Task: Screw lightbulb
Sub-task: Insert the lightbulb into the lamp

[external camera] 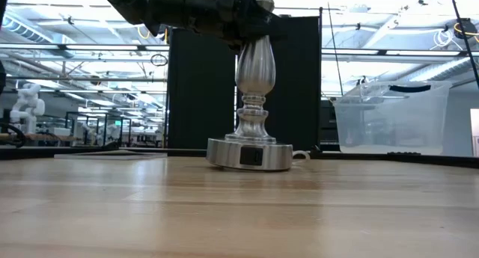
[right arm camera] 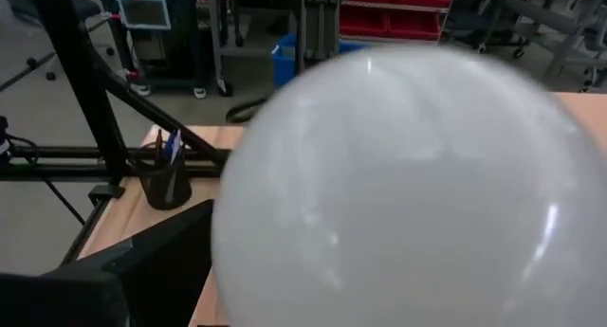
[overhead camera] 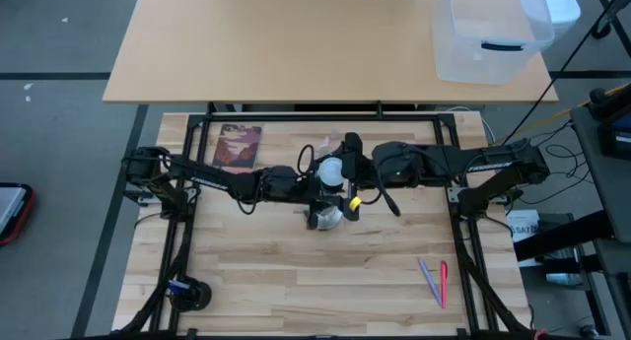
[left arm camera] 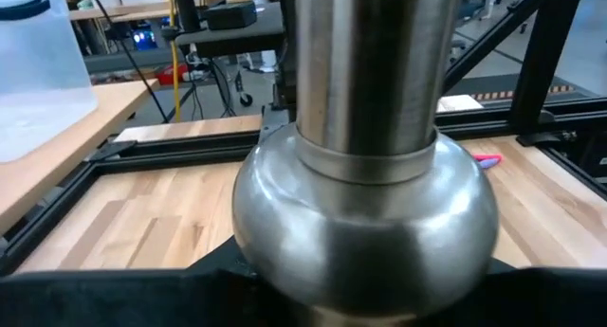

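Operator, your nearest view tells least: the right wrist camera is almost filled by the frosted bulb (right arm camera: 403, 190), its screw base hidden behind the globe. Only one dark finger (right arm camera: 142, 270) shows beside the glass, so you cannot tell whether the right gripper (overhead camera: 347, 172) is clamped on it.

The left wrist view is likewise crowded by the stand (left arm camera: 365, 175), a silvery column and a bulge cut off at the frame edges. The left gripper (overhead camera: 314, 182) is at the stand; the dark fingers lie across the picture's foot in front of the bulge, but you cannot tell whether they grip it.

From above, the bulb (overhead camera: 330, 170) sits mid-table, directly over the stand (overhead camera: 325, 217), between the two grippers. Only its rounded top faces you, so its long axis appears vertical, globe up; the base and socket are out of sight.

At table height, the stand (external camera: 251, 108) is upright on its round foot, its top running out of the frame above dark arm parts.

Farther off, a clear bin (overhead camera: 491, 33) rests on the rear table.
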{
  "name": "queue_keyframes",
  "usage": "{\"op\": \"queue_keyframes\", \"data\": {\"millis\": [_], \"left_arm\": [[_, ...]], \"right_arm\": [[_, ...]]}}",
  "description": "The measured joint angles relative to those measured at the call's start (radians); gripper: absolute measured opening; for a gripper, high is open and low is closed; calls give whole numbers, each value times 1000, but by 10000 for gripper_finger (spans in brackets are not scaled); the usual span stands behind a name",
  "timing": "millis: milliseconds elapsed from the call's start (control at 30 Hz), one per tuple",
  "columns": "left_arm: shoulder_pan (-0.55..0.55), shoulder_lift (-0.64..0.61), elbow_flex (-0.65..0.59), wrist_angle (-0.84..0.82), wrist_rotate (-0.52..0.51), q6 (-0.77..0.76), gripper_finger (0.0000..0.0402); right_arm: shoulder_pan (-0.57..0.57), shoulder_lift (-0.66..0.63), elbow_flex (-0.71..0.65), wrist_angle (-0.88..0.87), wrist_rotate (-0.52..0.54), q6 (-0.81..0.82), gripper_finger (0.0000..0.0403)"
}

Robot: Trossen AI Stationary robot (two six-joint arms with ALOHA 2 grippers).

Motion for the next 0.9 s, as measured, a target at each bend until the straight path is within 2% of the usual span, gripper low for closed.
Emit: {"op": "queue_keyframes", "data": {"millis": [167, 533, 767, 900], "left_arm": [[0, 3, 0, 8, 17, -21, 130], [5, 128, 6, 209, 42, -77, 130], [10, 137, 6, 212, 42, -78, 130], [24, 137, 6, 209, 44, -93, 130]], "right_arm": [[0, 0, 0, -6, 58, 1, 398], [10, -8, 2, -19, 75, 30, 398], [20, -37, 2, -86, 153, 52, 398], [32, -58, 2, -118, 158, 71, 398]]}}
